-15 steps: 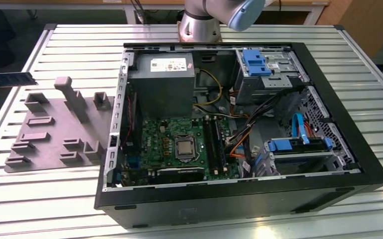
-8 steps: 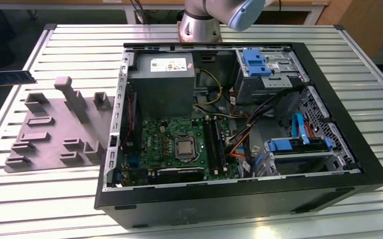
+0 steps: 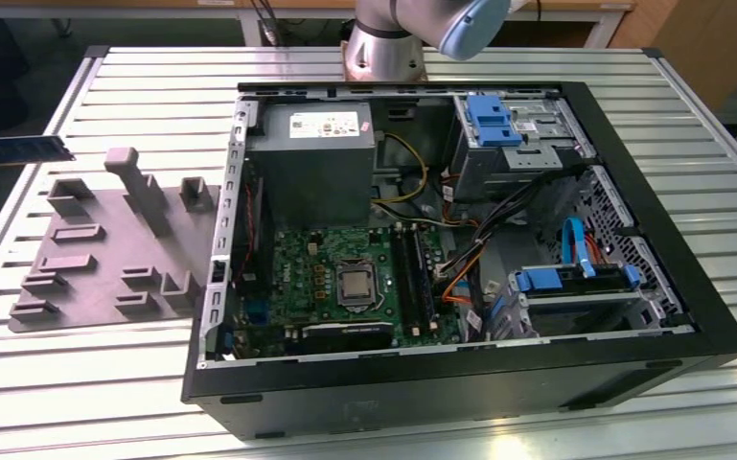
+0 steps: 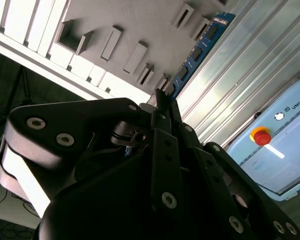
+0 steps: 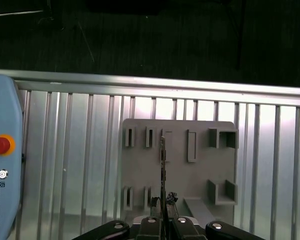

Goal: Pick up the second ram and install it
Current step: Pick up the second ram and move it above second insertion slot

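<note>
The ram (image 4: 200, 47) is seen clamped by one end between the fingertips of the gripper (image 4: 164, 100), the jaws closed tight on it and the rest of the stick jutting free, its chips in plain sight in the second wrist view. In the exterior view the ram (image 3: 30, 148) is held at the far left, apparently raised clear of the grey fixture (image 3: 100, 259) and well apart from the open case (image 3: 471, 393), which lies on the slatted table (image 3: 87, 383). In the first wrist view the ram is shown edge-on, a thin line over the fixture's slots, with a pendant (image 5: 2, 165) (red stop button uppermost) lying on the table nearby. The pick-up is judged to be done and the carry toward the case to be the step in hand; nothing of the installing is yet done. The sockets (image 3: 409, 273) are found on the motherboard (image 3: 294, 264), deep in the case among cables and drive cages, and whether any is already filled cannot be told. The move to them is reckoned to call for the stick to be brought over the case wall without its free end being knocked. It must then be turned so its length runs along a socket, set squarely edge-down over the slot, and pressed evenly. A thin board gripped at one end is likely to tilt or flex if pushed off-line.
</note>
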You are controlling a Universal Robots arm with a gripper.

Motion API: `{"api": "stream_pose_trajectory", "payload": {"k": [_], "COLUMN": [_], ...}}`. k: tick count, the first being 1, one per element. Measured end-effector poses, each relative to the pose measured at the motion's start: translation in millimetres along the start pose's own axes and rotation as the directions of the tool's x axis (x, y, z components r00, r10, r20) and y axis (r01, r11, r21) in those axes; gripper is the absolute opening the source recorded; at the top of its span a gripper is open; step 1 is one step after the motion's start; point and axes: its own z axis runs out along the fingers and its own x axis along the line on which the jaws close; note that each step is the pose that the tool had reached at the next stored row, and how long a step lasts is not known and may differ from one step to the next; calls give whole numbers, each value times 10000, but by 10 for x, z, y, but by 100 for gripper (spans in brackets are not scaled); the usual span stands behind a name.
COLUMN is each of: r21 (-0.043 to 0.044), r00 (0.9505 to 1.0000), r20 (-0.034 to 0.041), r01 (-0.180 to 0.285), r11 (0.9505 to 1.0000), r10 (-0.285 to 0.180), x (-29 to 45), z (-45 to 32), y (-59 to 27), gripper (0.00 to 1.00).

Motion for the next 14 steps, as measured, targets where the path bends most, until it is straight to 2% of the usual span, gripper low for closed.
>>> {"api": "stream_pose_trajectory", "payload": {"k": [14], "r21": [0], "r00": [10000], "r20": [0], "r01": [-1], "r11": [10000], "r10": [1], "x": [4], "z": [-2], "y": [-87], "gripper": [14]}}
